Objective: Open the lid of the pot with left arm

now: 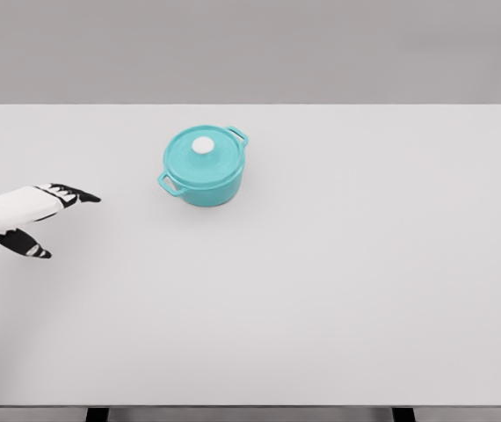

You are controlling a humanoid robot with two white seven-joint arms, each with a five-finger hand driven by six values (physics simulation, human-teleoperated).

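A small teal pot stands upright on the white table, left of the middle and toward the back. Its teal lid sits flat on top, with a white round knob at its centre. Two small handles stick out, one at the front left and one at the back right. My left hand comes in from the left edge, well to the left of the pot and apart from it. Its fingers point right, the thumb hangs below, and it holds nothing.
The table's front edge runs along the bottom of the picture, with two dark legs showing below it. A plain grey wall stands behind the table.
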